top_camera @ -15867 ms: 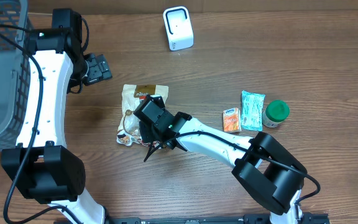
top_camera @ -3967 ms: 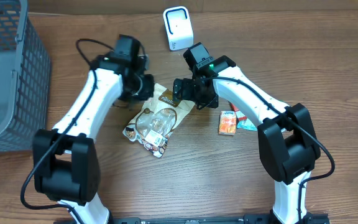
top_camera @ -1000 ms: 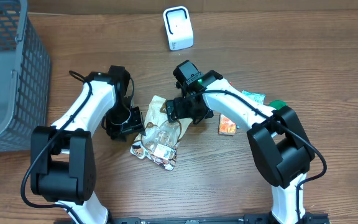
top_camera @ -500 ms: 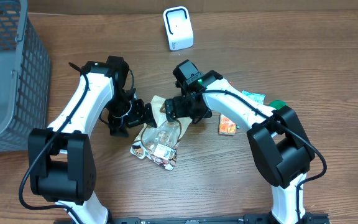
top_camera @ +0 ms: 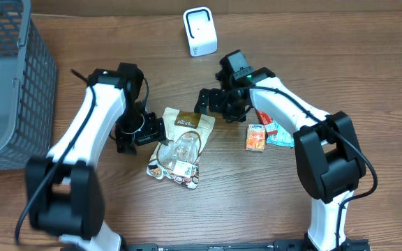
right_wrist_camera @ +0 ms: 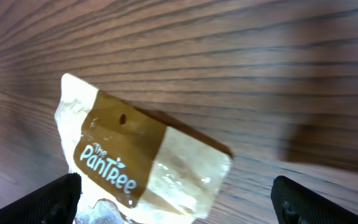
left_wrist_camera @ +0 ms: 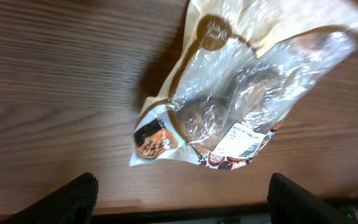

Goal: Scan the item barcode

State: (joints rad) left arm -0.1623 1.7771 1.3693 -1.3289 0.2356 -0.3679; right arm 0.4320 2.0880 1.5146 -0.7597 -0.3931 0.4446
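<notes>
My left hand (top_camera: 153, 131) and right hand (top_camera: 206, 104) gape empty, flanking the snack bag (top_camera: 180, 143), which lies barcode (left_wrist_camera: 248, 144) up for the scanner (top_camera: 199, 31).

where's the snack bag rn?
Overhead view: the snack bag lies on the table mid-frame, between the left claw at one edge and the right claw near its top corner, below the white scanner.

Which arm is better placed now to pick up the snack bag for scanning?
Probably left. The left claw, open, sits at the edge of the snack bag, centred in its wrist view. The right claw hovers off the top corner.
</notes>
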